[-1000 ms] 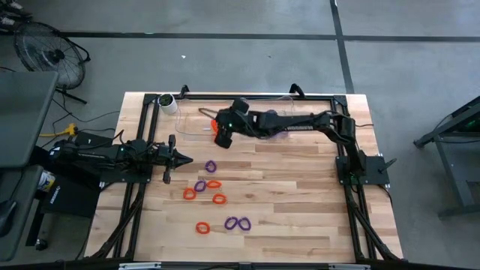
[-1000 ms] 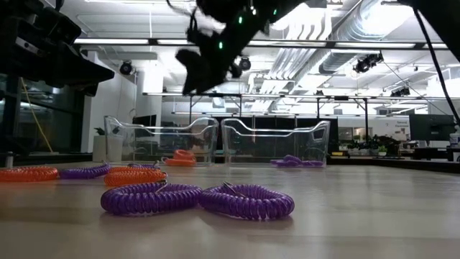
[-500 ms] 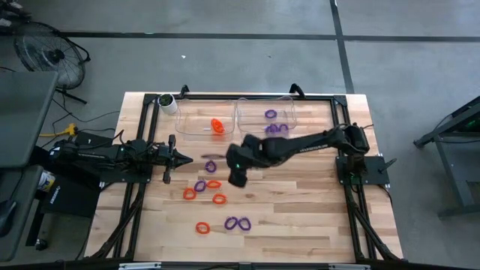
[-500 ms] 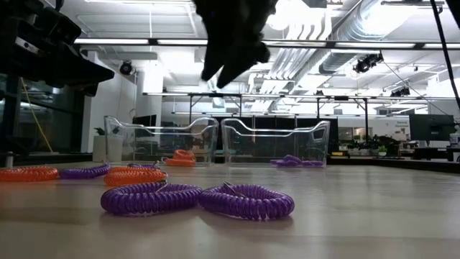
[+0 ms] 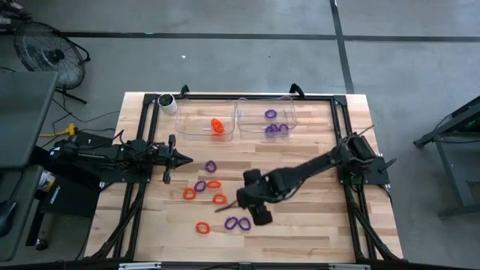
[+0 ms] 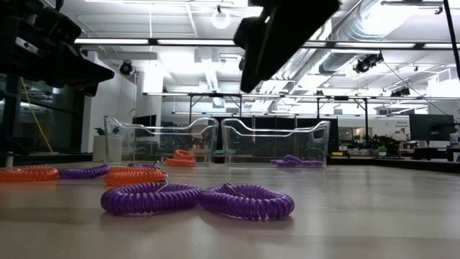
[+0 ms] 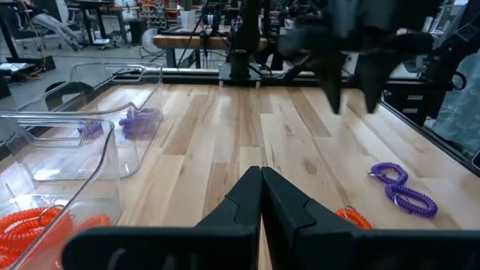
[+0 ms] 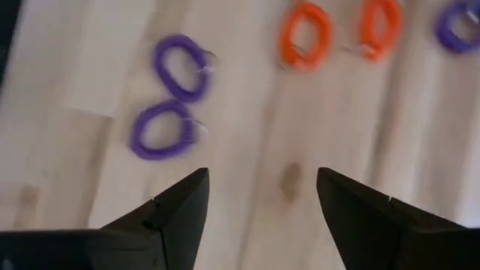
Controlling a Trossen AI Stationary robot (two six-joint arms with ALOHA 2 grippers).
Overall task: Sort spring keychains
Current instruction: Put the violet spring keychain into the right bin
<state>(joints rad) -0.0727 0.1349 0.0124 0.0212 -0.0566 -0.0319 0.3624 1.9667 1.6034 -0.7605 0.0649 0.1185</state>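
Inside, left bin (image 5: 208,124) holds orange coils (image 5: 217,126) — right bin (image 5: 265,120), purple coils (image 5: 274,127)

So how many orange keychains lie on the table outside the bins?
4 orange keychains: three clustered mid-table, one nearer the front edge. The right arm may hide more.

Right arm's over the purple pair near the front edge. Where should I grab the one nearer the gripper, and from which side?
Come straight down with the open right gripper and pinch one side of the nearer purple coil across its band. It lies flat as an open loop, so one finger fits inside it; take the side away from the other purple coil.
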